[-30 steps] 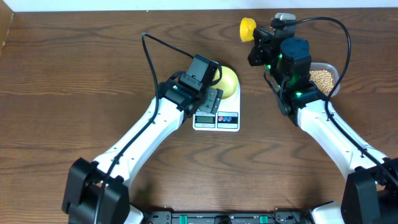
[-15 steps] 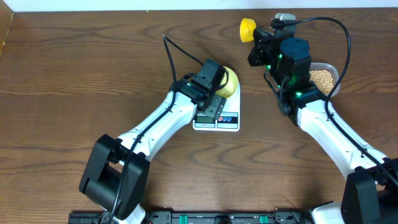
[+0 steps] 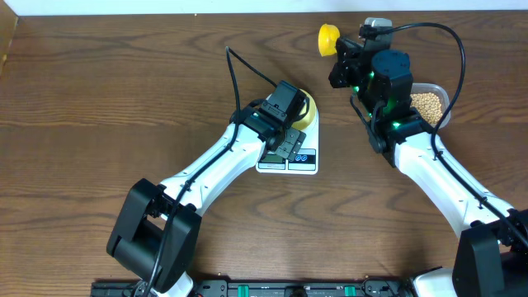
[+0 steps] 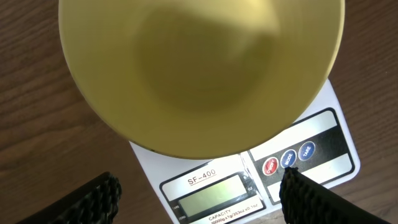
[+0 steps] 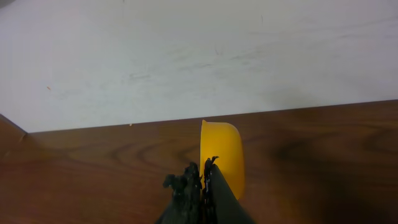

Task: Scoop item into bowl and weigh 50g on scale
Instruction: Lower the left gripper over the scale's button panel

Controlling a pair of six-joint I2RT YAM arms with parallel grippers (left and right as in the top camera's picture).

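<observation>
We see the small round pale yellow-green bowl [image 4: 199, 68] sitting on the white rounded-rectangular digital kitchen scale [image 4: 320, 118]. It covers most of the platform and overhangs the edge away from the display. The grey display and a row of three round buttons, one red and two blue, lie along the scale's near edge. We can read "SF-400" above the display, but not any number on it.

The left end effector [image 4: 199, 186] hovers over the display end of the scale. It is released: its two black fingers [image 4: 99, 199] are spread wide and grip nothing.

The right end effector [image 5: 202, 171] is clenched on the bright yellow plastic measuring scoop [image 5: 222, 152]. It holds the scoop up near the far edge of the brown wooden surface [image 3: 99, 107], well apart from the scale. We cannot tell whether the scoop carries anything.

The small round tan beans [image 3: 427, 101] lie in the clear rounded-rectangular plastic tub [image 3: 444, 91], which sits beside the right arm.
</observation>
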